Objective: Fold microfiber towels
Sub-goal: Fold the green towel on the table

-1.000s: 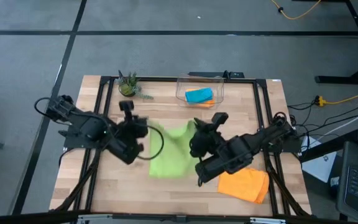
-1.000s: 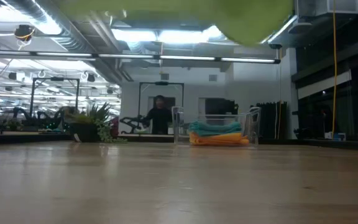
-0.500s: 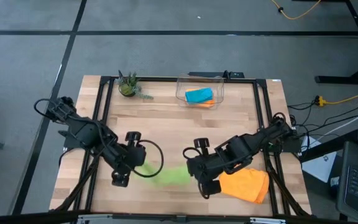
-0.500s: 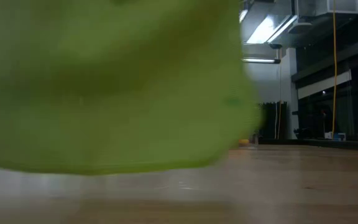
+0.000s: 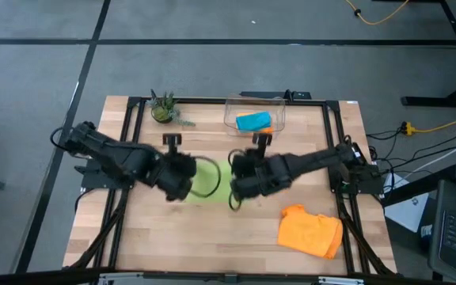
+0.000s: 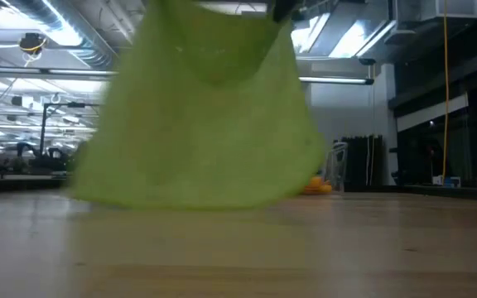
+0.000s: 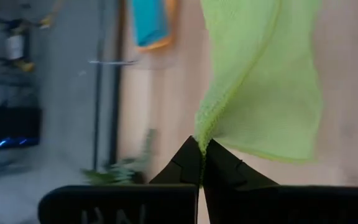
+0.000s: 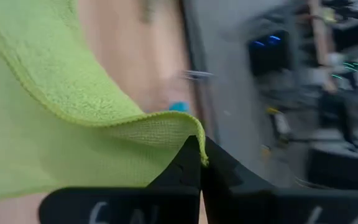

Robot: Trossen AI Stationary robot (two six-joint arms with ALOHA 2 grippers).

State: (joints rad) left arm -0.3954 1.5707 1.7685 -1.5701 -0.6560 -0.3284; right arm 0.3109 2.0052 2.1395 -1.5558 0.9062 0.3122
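1. Since half a second ago both arms have swung from the near edge of the desk (image 5: 133,237) back toward mid-desk, and the lime green towel (image 5: 207,179) has gone with them; a second ago it was spread wider between them at about this spot.
2. Left gripper (image 7: 201,163): jaws clenched on one corner of the lime green towel. Right gripper (image 8: 201,160): jaws clenched on another corner.
3. Towel hangs as a sheet below both grippers; the low view shows its lower hem close to the desk, contact not clear.
4. Key relation: the held edge runs left-right between the two grippers, the free edge straight beneath. Neither arm is nearer; each holds one end.
5. Judgement: next move likely lays the free edge down, then carries the held edge over it.
6. Other towels: orange towel (image 5: 311,232) lies loose at the near right, teal towel (image 5: 252,121) sits in the clear bin (image 5: 279,104) at the far side.
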